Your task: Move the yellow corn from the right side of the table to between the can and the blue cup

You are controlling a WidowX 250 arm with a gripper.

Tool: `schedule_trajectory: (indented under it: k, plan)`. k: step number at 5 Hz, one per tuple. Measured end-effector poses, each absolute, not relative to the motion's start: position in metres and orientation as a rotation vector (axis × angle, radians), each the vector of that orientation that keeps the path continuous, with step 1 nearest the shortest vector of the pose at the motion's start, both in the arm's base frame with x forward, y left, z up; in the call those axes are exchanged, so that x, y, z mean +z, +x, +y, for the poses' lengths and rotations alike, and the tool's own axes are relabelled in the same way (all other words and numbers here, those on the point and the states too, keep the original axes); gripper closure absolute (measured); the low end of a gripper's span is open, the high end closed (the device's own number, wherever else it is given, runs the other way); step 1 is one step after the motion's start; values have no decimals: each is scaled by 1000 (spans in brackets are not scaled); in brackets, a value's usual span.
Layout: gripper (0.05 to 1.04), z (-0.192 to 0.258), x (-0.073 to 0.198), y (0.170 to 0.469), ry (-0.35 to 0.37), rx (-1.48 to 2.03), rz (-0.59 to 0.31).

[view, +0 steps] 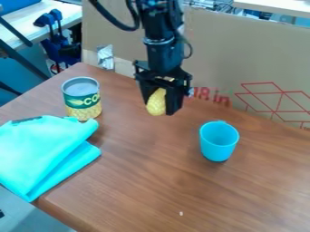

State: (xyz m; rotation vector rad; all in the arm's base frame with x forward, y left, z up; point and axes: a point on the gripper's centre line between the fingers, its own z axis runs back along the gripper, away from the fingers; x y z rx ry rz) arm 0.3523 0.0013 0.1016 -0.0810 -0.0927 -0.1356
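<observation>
Yellow toy (156,102) is what we see clamped between the fingers of the gripper (162,105), above the brown table (151,181). On it we see a blue cup (218,147), a tin can (81,97) and a turquoise cloth (45,149); cardboard (242,54) stands behind.

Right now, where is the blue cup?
In the camera view, the blue cup stands on the table right of centre, below and to the right of the gripper.
</observation>
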Motion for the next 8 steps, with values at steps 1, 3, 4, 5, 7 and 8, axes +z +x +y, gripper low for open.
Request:
schedule_trajectory:
  k: [1, 3, 4, 5, 7, 8]
  plan:
    - [402, 5, 90, 361, -81, -142, -152]
    - [402, 14, 57, 374, -137, -132, -139]
    - [402, 19, 47, 382, -163, -113, -141]
    - [330, 21, 42, 388, -179, -105, -129]
    - [74, 21, 39, 392, -213, -125, -100]
    - [78, 13, 53, 391, -210, -166, -118]
